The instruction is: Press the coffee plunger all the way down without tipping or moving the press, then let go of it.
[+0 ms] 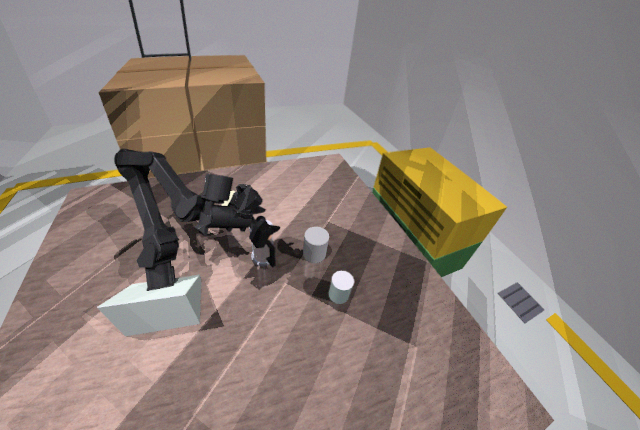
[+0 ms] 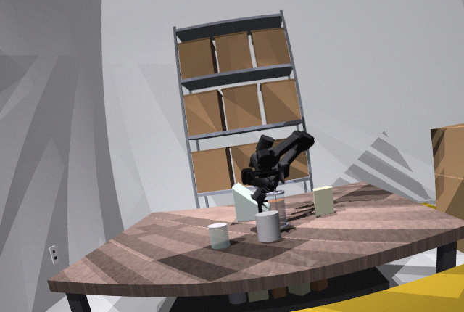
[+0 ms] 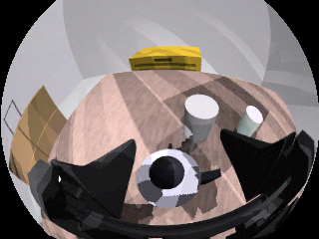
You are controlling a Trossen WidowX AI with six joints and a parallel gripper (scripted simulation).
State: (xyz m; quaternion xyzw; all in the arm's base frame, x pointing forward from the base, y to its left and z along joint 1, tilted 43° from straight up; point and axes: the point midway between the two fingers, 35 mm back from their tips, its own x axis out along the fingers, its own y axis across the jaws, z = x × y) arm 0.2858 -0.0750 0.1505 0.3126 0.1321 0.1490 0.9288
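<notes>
The coffee press stands upright on the table, with clear glass and a pale metal lid. An orange band shows high inside the glass in the exterior view. The black round plunger knob is seen from above over the lid, and the press's dark handle points right. My gripper is open around the knob's sides, with visible gaps to both fingers in the wrist view. The arm hides the knob in the top and exterior views, so its height above the lid is unclear.
A grey cylinder stands close to the press. A smaller pale green cylinder stands farther off. A cream block and a pale wedge-shaped block are also on the table.
</notes>
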